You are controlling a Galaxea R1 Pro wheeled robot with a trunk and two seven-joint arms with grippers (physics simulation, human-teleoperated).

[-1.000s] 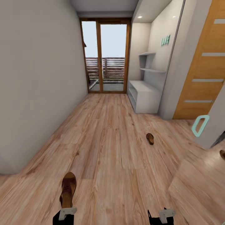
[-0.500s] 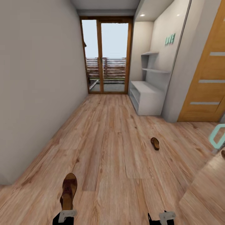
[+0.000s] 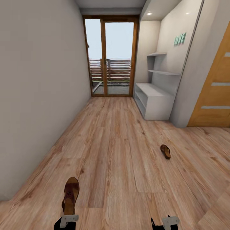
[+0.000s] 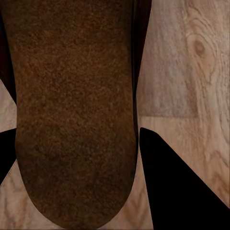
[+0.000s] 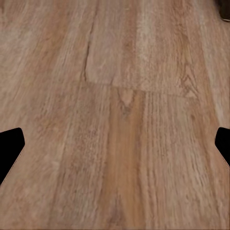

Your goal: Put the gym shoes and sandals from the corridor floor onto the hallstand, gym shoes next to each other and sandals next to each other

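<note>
Two sandals can be made out; one sandal (image 3: 70, 195) is clamped in the left gripper (image 3: 69, 220), sticking out forward past the fingertips, toe pointing down the corridor; in the left wrist view its brown fuzzy sole (image 4: 72, 110) is seen wedged between the dark fingers (image 4: 182, 187), with floor planks behind it. The other sandal (image 3: 165, 151) is lying flat on the corridor floor (image 3: 118, 143), well ahead of the right gripper (image 3: 170, 221) and slightly to its outer side, nothing touching it. The right gripper is spread wide with nothing in it; just the two dark fingertips (image 5: 9, 148) are caught at the frame edges in the right wrist view, bare wood grain between them. The hallstand (image 3: 155, 100) is set against the right-hand wall, far ahead of both grippers and beyond the loose sandal; its bench top and upper shelves look bare. A glass balcony door (image 3: 111, 57) is seen at the corridor's far end.
</note>
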